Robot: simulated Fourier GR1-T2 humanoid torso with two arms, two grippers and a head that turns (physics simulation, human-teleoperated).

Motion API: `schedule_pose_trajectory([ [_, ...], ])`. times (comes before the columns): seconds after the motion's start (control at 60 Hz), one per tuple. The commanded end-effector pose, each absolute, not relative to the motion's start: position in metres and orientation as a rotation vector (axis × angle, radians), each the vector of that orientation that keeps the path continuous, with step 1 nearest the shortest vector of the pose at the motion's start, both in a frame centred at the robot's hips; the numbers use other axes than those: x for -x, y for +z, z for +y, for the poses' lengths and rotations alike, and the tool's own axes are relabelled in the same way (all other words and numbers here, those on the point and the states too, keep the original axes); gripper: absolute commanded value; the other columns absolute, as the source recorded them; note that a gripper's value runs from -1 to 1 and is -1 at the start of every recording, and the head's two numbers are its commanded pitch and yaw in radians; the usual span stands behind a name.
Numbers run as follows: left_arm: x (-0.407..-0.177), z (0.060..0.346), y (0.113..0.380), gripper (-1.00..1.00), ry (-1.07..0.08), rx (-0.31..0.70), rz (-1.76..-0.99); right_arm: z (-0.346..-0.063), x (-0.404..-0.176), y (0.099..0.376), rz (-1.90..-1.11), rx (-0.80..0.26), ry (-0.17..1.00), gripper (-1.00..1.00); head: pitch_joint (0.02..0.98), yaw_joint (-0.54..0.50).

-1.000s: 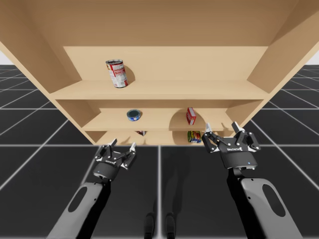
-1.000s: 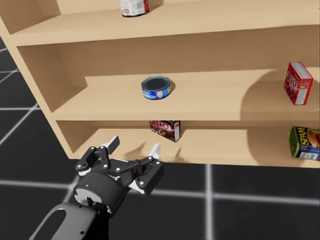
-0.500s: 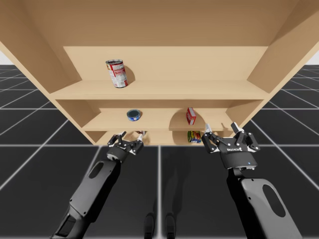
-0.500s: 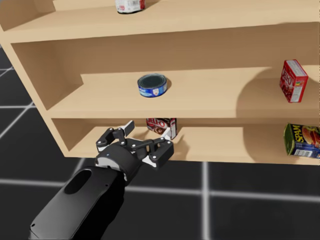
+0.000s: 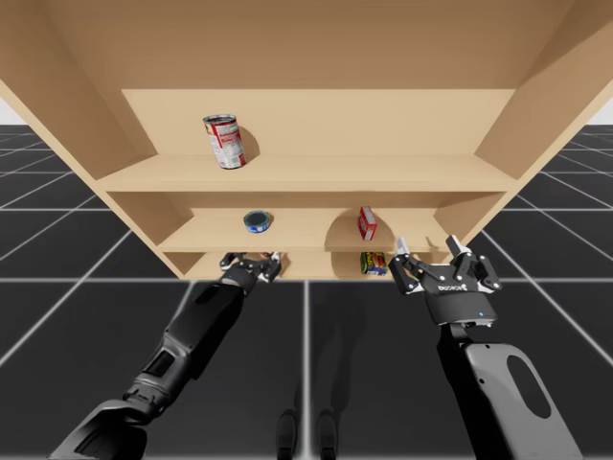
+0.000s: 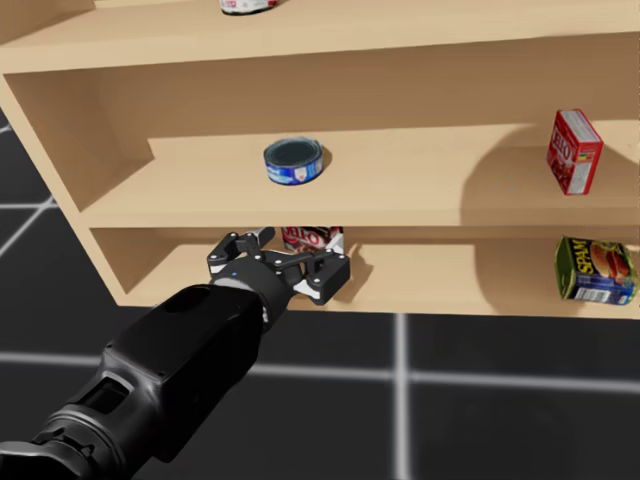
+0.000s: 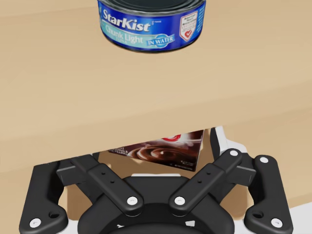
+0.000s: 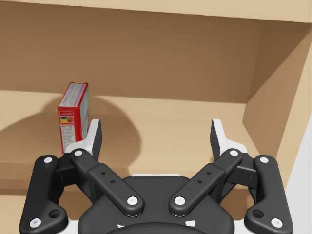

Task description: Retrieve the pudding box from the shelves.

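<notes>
Pudding box (image 7: pixel 156 150), long axis crosswise, slightly tilted, wide-open left gripper (image 6: pixel 291 262) at it, holding nothing

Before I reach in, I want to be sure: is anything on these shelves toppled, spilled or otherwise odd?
One thing stands out. The red-and-white can, flat blue can, red box, pudding box and green-and-yellow can each rest on the shelves, the last toppled onto its side, none spilled or dented.

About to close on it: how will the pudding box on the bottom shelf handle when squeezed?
The pudding box looks like thin cardboard: probably light, and a hard squeeze may dent it. Its flat faces should sit well between the open fingers of my left gripper, and it should slide rather than roll. A one-sided push might tip it.
</notes>
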State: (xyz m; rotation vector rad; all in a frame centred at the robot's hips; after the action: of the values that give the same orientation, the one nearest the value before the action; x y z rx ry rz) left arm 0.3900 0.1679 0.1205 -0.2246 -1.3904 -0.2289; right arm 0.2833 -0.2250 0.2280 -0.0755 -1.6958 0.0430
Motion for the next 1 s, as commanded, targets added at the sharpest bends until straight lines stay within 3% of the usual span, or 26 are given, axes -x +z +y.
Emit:
schedule_pose_trajectory([
  [0.017,-0.408,0.167,0.113,-1.00,-0.227,0.210,-1.384,-0.226,-0.283,0.228,-1.694,0.078,0.040,-1.00,0.719,0.16],
  [0.533,-0.428,0.159,0.104,-0.97,-0.213,0.209,-1.367,-0.228,-0.284,0.227,-1.690,0.093,0.039,-1.00,0.732,0.15],
  [0.55,-0.428,0.159,0.103,-0.89,-0.213,0.208,-1.366,-0.228,-0.284,0.227,-1.690,0.094,0.040,-1.00,0.733,0.15],
  [0.567,-0.429,0.159,0.102,-0.14,-0.213,0.202,-1.364,-0.228,-0.284,0.227,-1.690,0.093,0.039,-1.00,0.733,0.15],
  [0.6,-0.430,0.159,0.101,0.26,-0.211,0.205,-1.363,-0.228,-0.284,0.227,-1.690,0.094,0.040,-1.00,0.734,0.15],
  [0.617,-0.430,0.159,0.101,0.74,-0.210,0.205,-1.361,-0.228,-0.284,0.227,-1.690,0.094,0.041,-1.00,0.734,0.15],
  [0.633,-0.430,0.159,0.101,0.81,-0.210,0.205,-1.360,-0.228,-0.284,0.227,-1.690,0.094,0.040,-1.00,0.734,0.15],
  [0.717,-0.429,0.160,0.101,0.94,-0.208,0.212,-1.359,-0.228,-0.285,0.227,-1.689,0.095,0.041,-1.00,0.736,0.15],
  [1.0,-0.402,0.170,0.120,0.97,-0.216,0.210,-1.379,-0.227,-0.285,0.227,-1.690,0.094,0.044,-1.00,0.730,0.15],
])
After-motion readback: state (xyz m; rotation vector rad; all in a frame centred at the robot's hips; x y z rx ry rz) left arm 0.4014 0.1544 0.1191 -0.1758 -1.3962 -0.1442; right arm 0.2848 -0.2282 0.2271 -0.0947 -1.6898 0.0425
